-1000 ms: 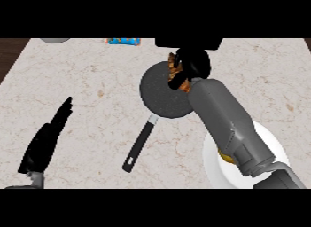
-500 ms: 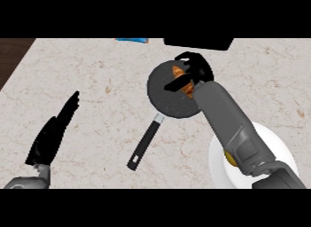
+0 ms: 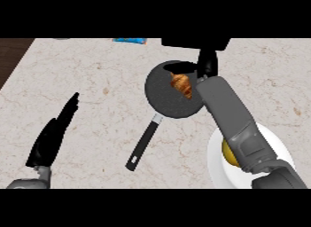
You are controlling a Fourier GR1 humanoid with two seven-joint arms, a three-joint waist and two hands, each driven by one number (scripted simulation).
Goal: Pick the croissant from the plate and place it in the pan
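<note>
Croissant (image 3: 182, 85) lies in pan (image 3: 163, 95), just left of right hand (image 3: 208, 66). Fingers straight, together, pointing past it, not round it. Left hand (image 3: 50, 137) rests lower left, fingers straight, together.

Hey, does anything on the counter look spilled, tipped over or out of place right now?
Nothing stands out. The croissant lies inside the pan, which sits flat on the counter. The plate lies flat at the lower right, partly hidden by the right forearm. No spill shows.
</note>
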